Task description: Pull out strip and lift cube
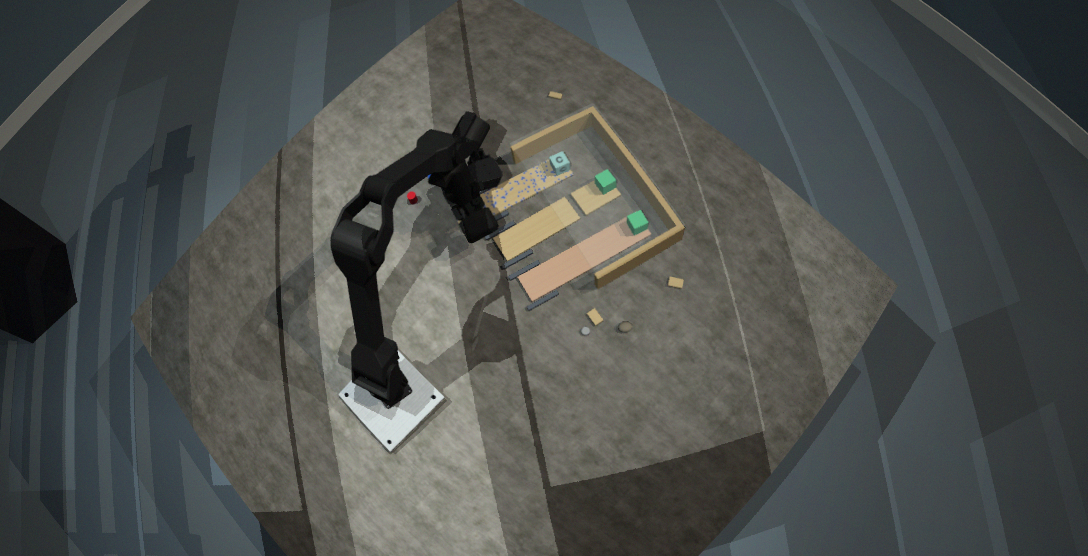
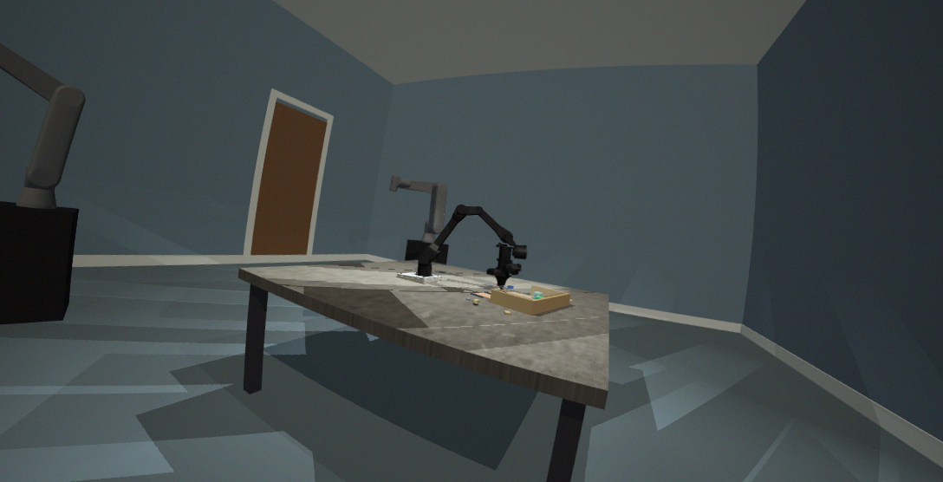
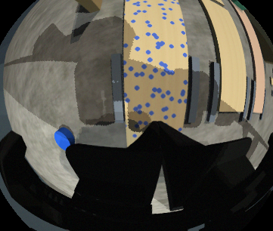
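A tan strip speckled with blue dots lies in one piece and carries the pale teal cube marked C at its far end, inside the wooden tray. My gripper is down at the strip's near end, outside the tray's open side, with its fingers shut on that end. The middle strip is in two pieces and carries a green cube. A pinkish strip carries another green cube.
Short grey rails flank the strips' near ends. A small red object and a blue disc lie by the arm. Small tan blocks and two pebbles lie around the tray.
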Tool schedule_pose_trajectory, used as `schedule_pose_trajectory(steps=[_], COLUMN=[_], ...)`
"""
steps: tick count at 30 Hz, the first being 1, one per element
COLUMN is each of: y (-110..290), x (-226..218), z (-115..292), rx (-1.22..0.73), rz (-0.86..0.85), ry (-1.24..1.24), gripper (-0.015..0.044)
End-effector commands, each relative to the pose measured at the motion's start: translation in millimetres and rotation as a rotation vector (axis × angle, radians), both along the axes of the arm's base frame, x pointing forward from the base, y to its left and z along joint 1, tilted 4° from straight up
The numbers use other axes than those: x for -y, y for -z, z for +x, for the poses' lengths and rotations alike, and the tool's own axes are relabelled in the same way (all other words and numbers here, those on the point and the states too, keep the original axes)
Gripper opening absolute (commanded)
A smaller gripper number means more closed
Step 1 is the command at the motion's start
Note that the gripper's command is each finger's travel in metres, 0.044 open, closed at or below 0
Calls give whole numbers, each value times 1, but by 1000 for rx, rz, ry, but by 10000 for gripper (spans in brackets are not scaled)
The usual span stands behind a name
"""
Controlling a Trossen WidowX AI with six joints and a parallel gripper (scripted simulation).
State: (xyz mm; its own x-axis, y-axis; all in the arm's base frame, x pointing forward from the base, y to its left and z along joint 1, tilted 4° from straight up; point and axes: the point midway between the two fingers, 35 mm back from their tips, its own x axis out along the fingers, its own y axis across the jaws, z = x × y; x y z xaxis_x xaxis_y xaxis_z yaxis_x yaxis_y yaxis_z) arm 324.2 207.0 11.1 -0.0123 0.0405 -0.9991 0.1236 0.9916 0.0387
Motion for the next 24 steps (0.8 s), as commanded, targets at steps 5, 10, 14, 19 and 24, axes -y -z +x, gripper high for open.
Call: schedule_pose_trajectory(steps=[5,10,14,19,24], y=[5,5,4,4,4], x=[-1,-2,-3,-4,-5], z=[-19,-27,-33,-40,-48], rx=[-26,-27,-27,-28,-29], rz=[-3,-3,-3,-3,-3], ry=[-2,-2,-2,-2,-2], gripper=[0,0,0,0,0])
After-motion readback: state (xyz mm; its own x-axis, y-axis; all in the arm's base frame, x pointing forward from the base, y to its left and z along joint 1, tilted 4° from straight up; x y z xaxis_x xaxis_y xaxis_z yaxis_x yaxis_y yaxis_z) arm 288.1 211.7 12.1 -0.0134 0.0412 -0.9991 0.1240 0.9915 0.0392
